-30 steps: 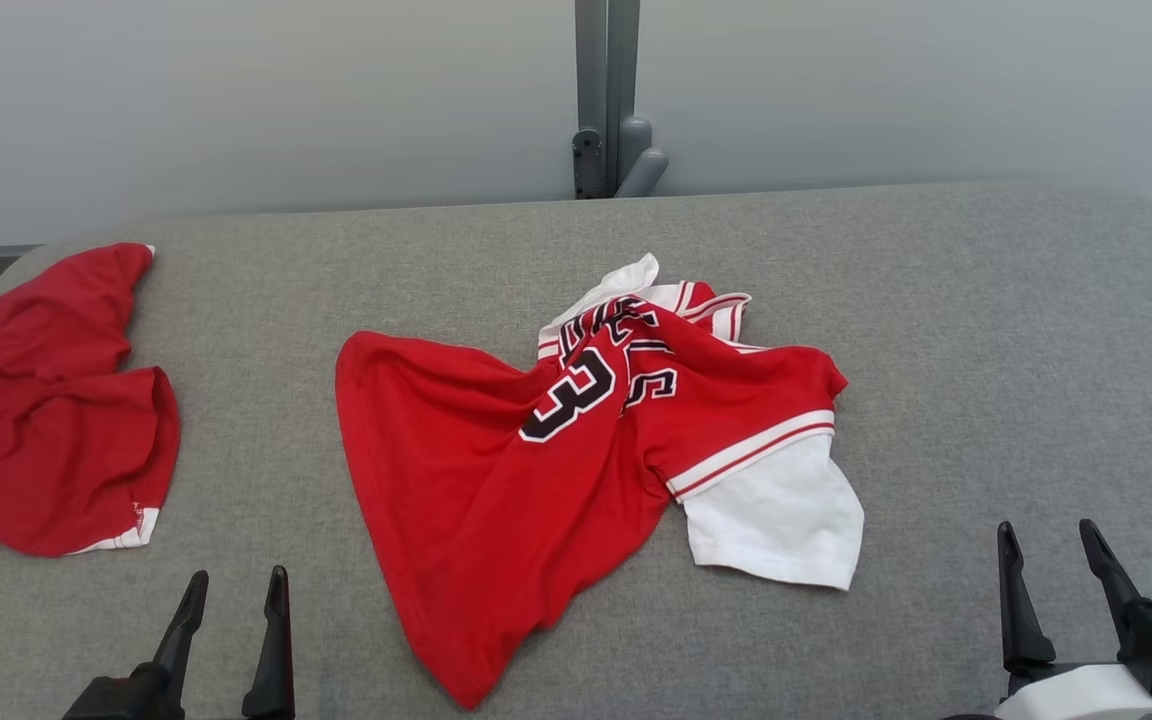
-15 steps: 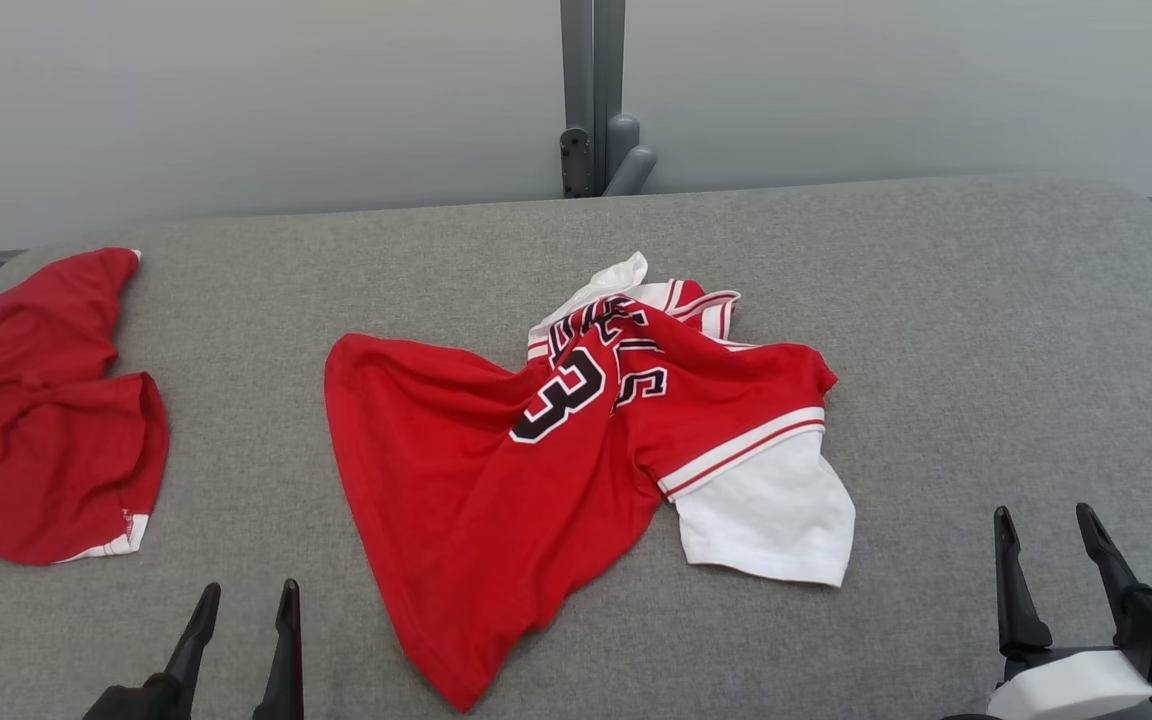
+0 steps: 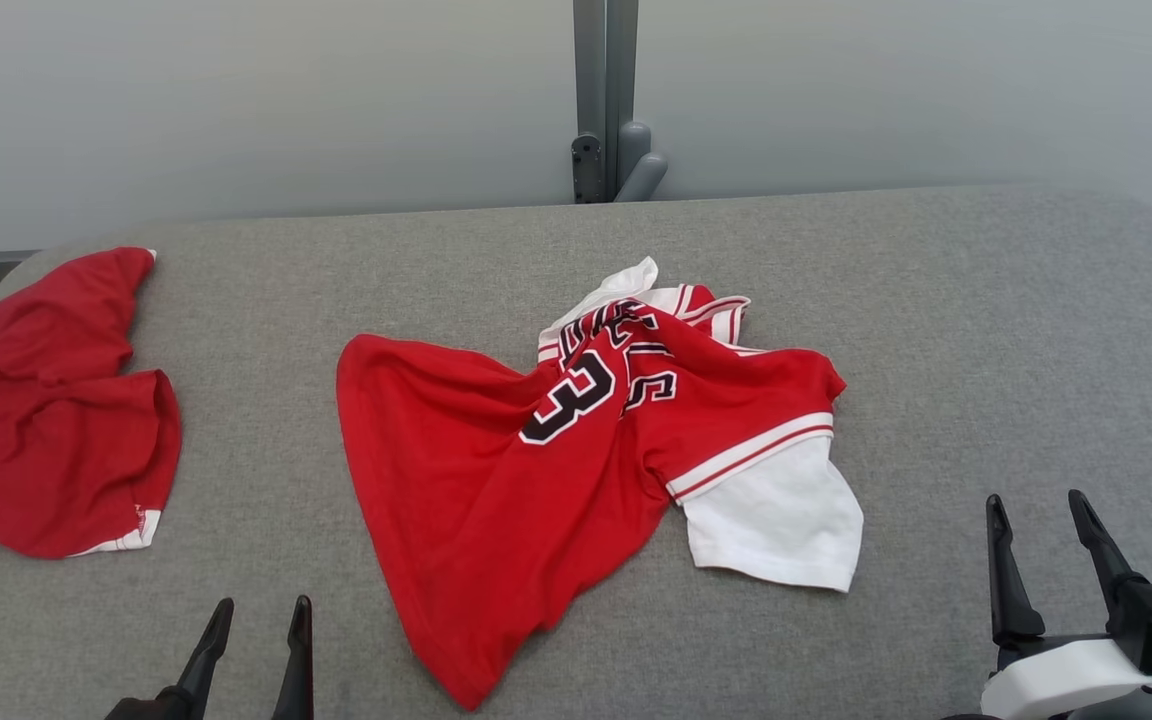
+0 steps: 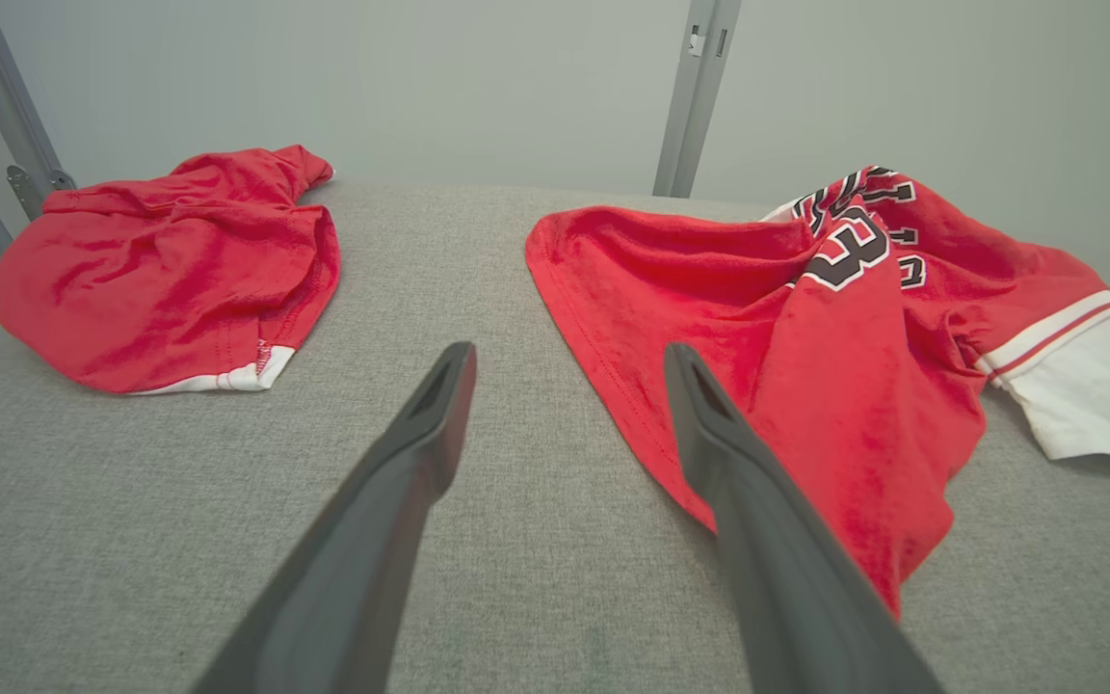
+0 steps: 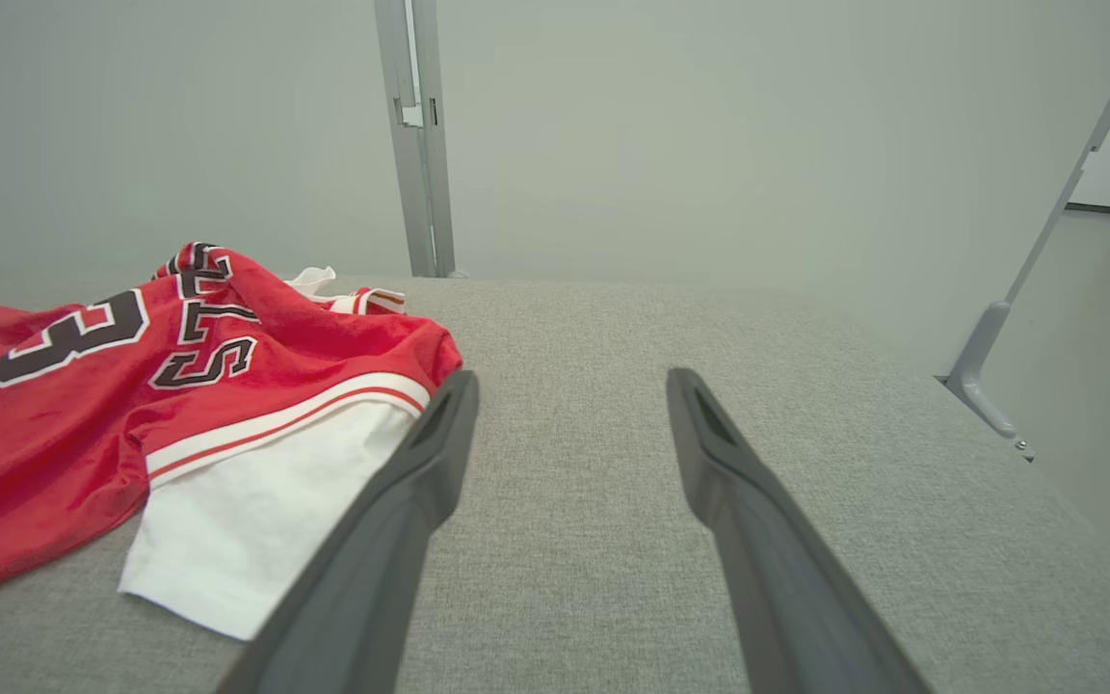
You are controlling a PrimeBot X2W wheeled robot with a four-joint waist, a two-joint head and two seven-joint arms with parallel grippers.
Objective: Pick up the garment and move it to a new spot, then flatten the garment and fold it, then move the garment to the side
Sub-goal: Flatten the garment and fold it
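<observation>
Farthest left, well off to the left of the left claw [image 3: 265,602] and ahead of it, a crumpled red cloth [image 3: 46,420] with a thin white hem lies on the grey padded table [image 3: 986,320], close to the table's left end. The left claw is released: its two dark fingers are spread with only bare grey fabric between them, and it sits at the table's near edge, apart from both cloths. Ahead of that claw and to its right lies the garment, a red jersey [image 3: 496,470], rumpled and unfolded. Its pointed lower corner reaches back toward the near edge, a little to the right of the left claw's fingers. A black number 3 [image 3: 576,395] edged in white and some folded-over black letters sit on the jersey's bunched middle, and a white fold of fabric pokes out at its far side. The jersey's white sleeve [image 3: 781,515], below a red-and-white striped band, lies flat on the table ahead and to the left of the right claw [image 3: 1034,498], near it but not touching. The right claw is likewise released, with its fingers wide and empty over bare table. Far ahead, between the two claws, a grey post [image 3: 606,100] stands against the pale wall.
</observation>
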